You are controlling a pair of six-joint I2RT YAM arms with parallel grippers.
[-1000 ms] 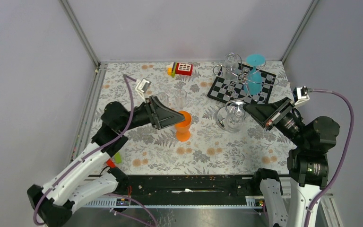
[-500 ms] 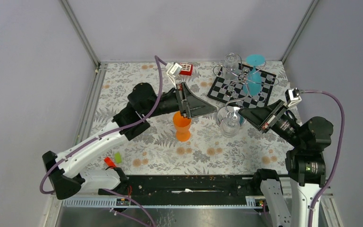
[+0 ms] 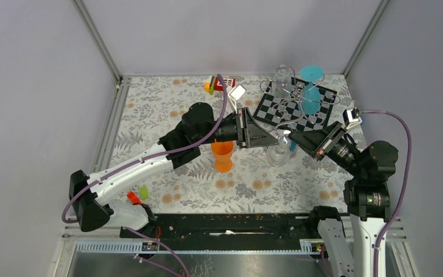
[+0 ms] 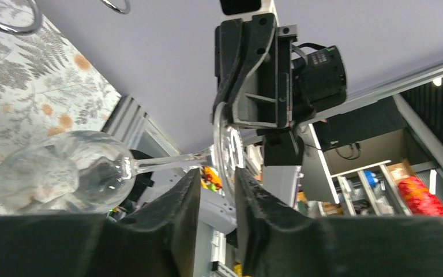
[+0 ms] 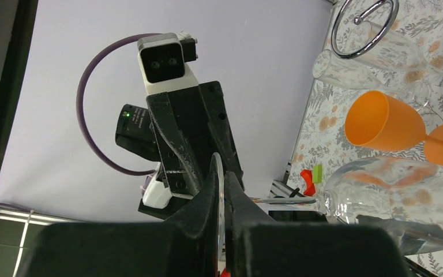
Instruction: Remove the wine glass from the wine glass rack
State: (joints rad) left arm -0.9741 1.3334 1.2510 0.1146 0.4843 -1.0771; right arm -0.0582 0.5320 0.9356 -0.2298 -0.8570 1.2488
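**Two claws at one glass.** The wine glass [image 3: 279, 153] is off the wine glass rack [image 3: 297, 104]. It is held upside down above the table [image 3: 167, 115], just near of the checkered board [image 3: 274, 109] and right of the orange goblet [image 3: 223, 151]. The right gripper [image 5: 222, 187] is clenched edge-on across the thin round foot, and the bowl hangs free at the other end of the stem. The left gripper [image 4: 216, 173] straddles the glass at the edge of the foot. Its fingers are part-way closed with a gap showing, and it cannot be told whether they bear on the glass.

**Likely hazards:**
- **Slip:** the right pinch holds only a slick, narrow rim, and the weight of the bowl could lever the foot out of it.
- **Early release:** if the right claw lets go before the left has a firm hold, the glass would probably drop to the table and roll.
- **Breakage:** if both claws hold and the arms move apart or twist, the load falls on the thin foot.
- **Off-centre closing:** if the left fingers meet the foot's edge unevenly, they could push the glass askew.
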